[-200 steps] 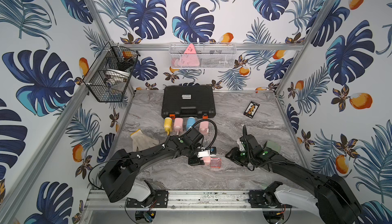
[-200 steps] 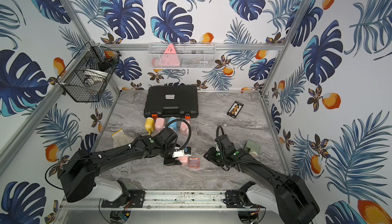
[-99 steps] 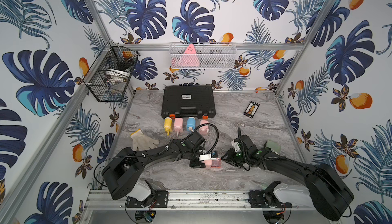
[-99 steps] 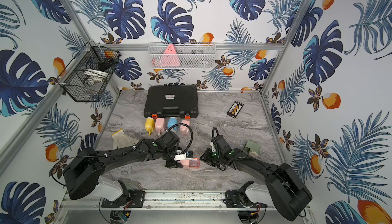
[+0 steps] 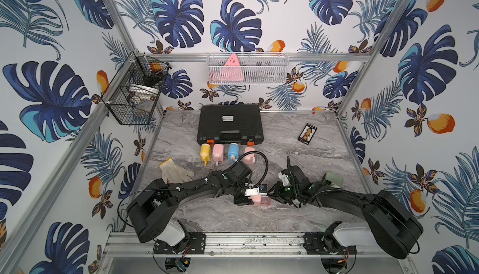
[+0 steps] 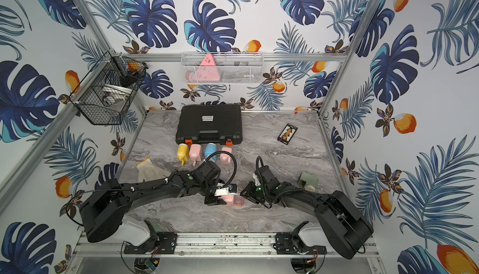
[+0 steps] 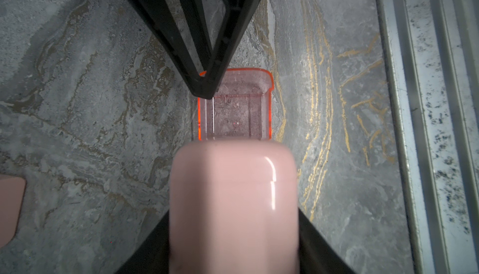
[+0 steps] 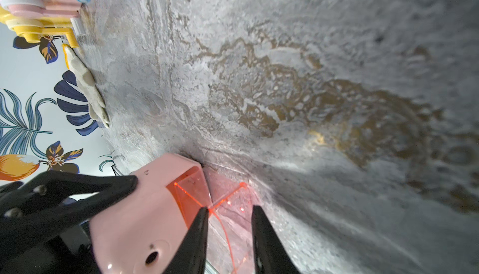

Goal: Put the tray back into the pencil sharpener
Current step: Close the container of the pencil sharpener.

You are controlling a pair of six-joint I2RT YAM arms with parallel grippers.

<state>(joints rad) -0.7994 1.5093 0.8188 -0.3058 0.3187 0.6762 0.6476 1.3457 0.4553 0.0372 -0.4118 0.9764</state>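
Marble tabletop [image 5: 285, 215], leaf-print walls [image 5: 51, 52] | left claw [image 5: 248, 196] grasping pencil sharpener [image 7: 233, 195] | right claw [image 8: 229, 213] at tray [image 7: 233, 114], grip unclear

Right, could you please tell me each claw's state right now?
Left claw: closed on the pencil sharpener.
Right claw: around the tray; grip cannot be told.

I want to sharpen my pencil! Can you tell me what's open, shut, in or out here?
pencil sharpener: held by left gripper, tray not fully in
tray: partly inside the pencil sharpener, end sticking out
left gripper: shut on pencil sharpener
right gripper: fingers either side of the tray's end, grip unclear
black case: closed
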